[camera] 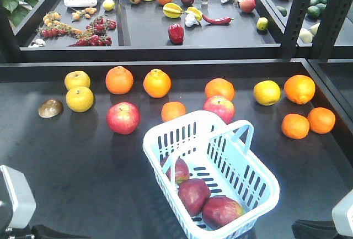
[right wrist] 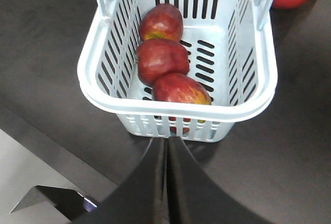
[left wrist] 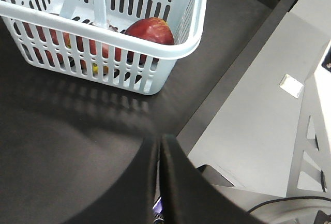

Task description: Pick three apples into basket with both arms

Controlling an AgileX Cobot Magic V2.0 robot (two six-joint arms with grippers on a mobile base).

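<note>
step: all three apples [right wrist: 165, 61] look loaded in the basket [camera: 259, 164]; task reads as finished, arms clear of it.
next: probably nothing to pick; at most hold off the basket, leave the pinkish apples [camera: 123, 118] on the tabletop [camera: 66, 178] alone.
left gripper [left wrist: 159, 182]: jaws pressed together, empty, low near the tabletop's front edge.
right gripper [right wrist: 166, 182]: jaws clenched, empty, just short of the basket's near wall.
apples: dark red, yellow-green patches, touching in a row along one side.
basket: pale blue, slotted, near front edge, right of centre, handles up.
</note>
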